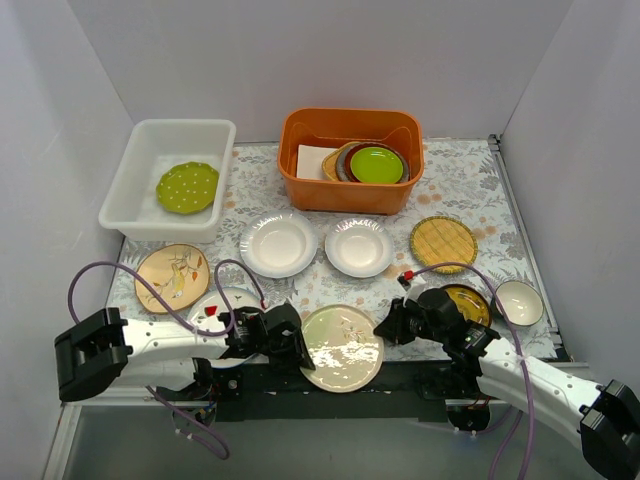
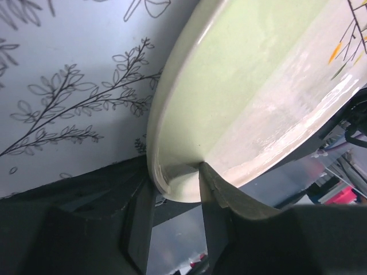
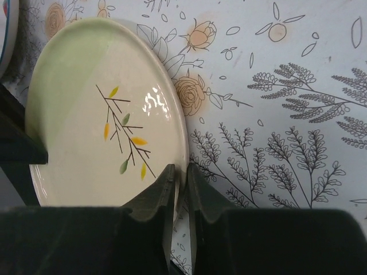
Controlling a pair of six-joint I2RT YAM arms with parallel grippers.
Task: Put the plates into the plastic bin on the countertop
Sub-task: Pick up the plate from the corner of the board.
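A cream plate (image 1: 342,347) with a twig and leaf pattern lies at the front middle of the countertop (image 1: 460,190), overhanging its near edge. My left gripper (image 1: 300,345) is partly open around the plate's left rim. In the left wrist view (image 2: 175,177) one finger lies on top of the plate (image 2: 258,86) and one under it. My right gripper (image 1: 385,330) is shut on its right rim, which the right wrist view (image 3: 180,172) shows pinched between the fingers, with the plate (image 3: 86,132) to their left. The white plastic bin (image 1: 125,215) at the back left holds a green dotted plate (image 1: 187,187).
An orange tub (image 1: 350,195) at the back holds a lime-green plate (image 1: 377,164) and others. On the countertop lie two white plates (image 1: 279,244) (image 1: 358,247), a yellow woven plate (image 1: 443,241), a peach plate (image 1: 172,277), a red-fruit plate (image 1: 225,300), a dark brown-gold plate (image 1: 475,305) and a white bowl (image 1: 519,302).
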